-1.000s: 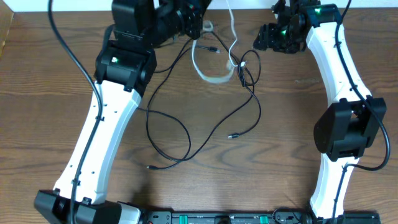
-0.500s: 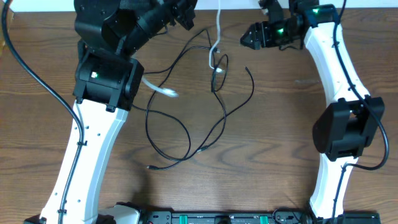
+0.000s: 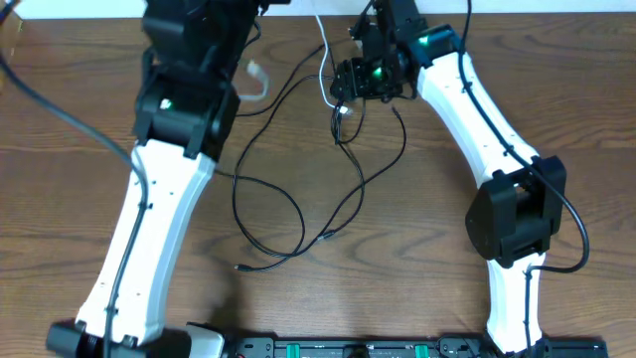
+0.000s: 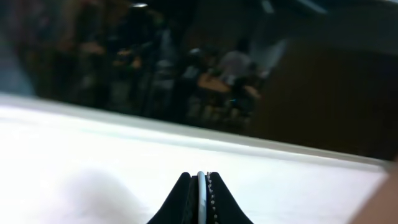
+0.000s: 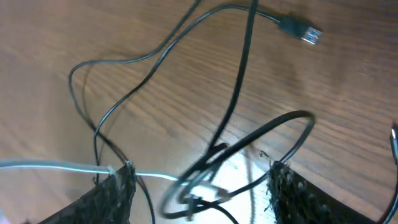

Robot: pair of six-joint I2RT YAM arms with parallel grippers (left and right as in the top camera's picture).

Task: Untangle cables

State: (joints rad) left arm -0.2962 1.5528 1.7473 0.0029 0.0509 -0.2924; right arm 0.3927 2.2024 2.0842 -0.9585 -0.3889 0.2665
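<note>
Wood-grain table (image 3: 556, 119), tangle sitting up near the far edge. Left gripper (image 4: 201, 186) is pinched tight on the white cable (image 5: 62, 165). Right gripper (image 5: 202, 186) hangs spread wide, straddling the knot of black cables (image 5: 238, 87). Risk: if it clamps down there it probably grabs white and black together, so any pull just cinches the knot.

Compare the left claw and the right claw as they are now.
The left claw is shut on the white cable; the right claw is open, straddling the black cables. The left claw points away from the table; the right claw faces down at it. Both have dark fingers.
</note>
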